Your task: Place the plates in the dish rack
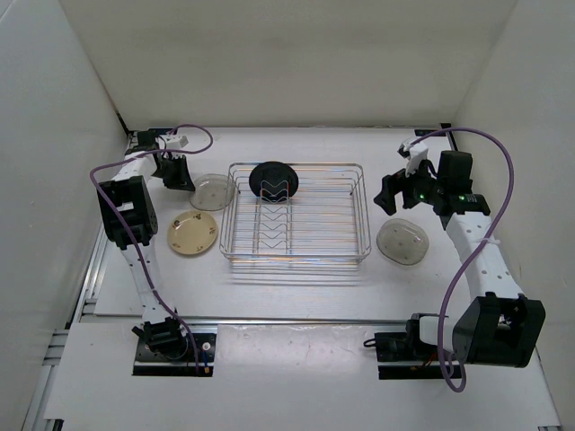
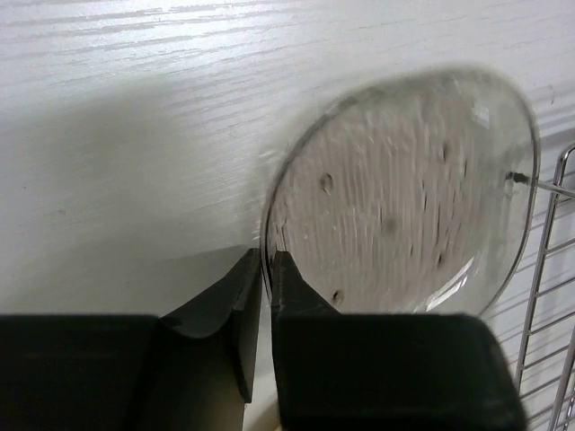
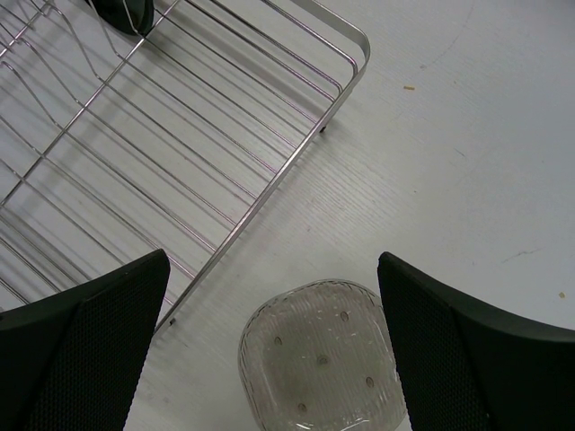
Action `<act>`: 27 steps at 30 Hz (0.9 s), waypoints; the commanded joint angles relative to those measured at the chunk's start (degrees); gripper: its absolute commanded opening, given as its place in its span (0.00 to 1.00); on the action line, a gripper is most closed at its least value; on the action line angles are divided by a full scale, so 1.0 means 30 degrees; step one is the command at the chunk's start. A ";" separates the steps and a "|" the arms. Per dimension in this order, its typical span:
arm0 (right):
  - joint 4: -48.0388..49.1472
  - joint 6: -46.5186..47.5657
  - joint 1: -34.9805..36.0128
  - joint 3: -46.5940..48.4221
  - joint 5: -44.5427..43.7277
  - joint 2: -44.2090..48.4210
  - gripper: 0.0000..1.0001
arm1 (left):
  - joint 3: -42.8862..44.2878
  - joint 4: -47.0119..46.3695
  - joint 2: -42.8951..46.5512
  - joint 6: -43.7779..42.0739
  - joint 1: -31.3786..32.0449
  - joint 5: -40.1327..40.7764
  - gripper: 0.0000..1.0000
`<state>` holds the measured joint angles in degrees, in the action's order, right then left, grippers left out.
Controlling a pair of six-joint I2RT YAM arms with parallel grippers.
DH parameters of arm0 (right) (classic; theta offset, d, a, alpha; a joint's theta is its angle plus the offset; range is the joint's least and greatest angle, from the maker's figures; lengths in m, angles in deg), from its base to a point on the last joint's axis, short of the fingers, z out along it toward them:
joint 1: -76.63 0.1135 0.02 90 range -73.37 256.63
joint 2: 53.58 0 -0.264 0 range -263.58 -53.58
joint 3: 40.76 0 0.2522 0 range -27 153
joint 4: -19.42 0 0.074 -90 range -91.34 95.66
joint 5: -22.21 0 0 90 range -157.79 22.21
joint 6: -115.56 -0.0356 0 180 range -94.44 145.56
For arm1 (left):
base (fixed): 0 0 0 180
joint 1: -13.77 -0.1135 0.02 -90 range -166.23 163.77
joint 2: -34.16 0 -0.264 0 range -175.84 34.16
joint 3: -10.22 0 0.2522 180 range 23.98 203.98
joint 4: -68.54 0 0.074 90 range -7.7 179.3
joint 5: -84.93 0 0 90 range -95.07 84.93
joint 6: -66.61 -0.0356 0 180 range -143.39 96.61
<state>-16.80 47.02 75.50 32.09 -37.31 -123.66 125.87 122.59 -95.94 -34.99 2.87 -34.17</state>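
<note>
The silver wire dish rack [image 1: 355, 211] stands mid-table, with a black plate [image 1: 274, 180] upright in its dividers at the far end. My left gripper [image 2: 267, 256] is shut on the rim of a translucent greyish plate [image 2: 404, 189], which sits just left of the rack [image 2: 544, 269]; from above, that gripper [image 1: 182, 178] is at the left edge of this plate [image 1: 216, 191]. A cream-yellow speckled plate [image 1: 192, 233] lies flat nearer the arm. My right gripper [image 3: 271, 260] hangs open above a second translucent plate [image 3: 319, 359], right of the rack [image 3: 269, 189].
White walls close in the table at the back and on both sides. The second translucent plate [image 1: 402, 241] lies between the rack's right wall and the right arm [image 1: 472, 233]. The black plate [image 3: 126, 13] shows at the top edge of the right wrist view.
</note>
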 commanded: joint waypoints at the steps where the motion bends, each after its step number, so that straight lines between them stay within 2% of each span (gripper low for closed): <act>1: 0.0513 0.0085 -0.0211 -0.0156 0.0504 0.0451 1.00 | 0.0022 0.0016 -0.0195 0.0056 -0.0030 0.0355 0.17; 4: 0.0513 0.0085 -0.0211 -0.0156 0.0680 0.0627 1.00 | 0.0022 0.0016 -0.0197 0.0056 -0.0030 0.0529 0.10; 12: 0.0513 0.0261 -0.0562 -0.0332 0.0856 0.0627 1.00 | 0.0257 0.0016 -0.0197 0.0406 -0.0030 0.1058 0.10; 22: 0.0513 0.0261 -0.0562 -0.0683 0.1207 0.0803 1.00 | 0.3389 0.0016 0.1180 0.1170 -0.0792 0.2492 0.10; 27: 0.0513 0.0261 -0.0562 -0.0683 0.1383 0.0803 1.00 | 0.4181 0.0016 0.2847 0.1170 -0.0997 0.2494 0.10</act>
<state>-16.78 47.19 74.02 30.23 -34.99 -122.57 135.64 123.01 -94.78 -31.99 0.23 -27.48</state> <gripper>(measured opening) 0.997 0.122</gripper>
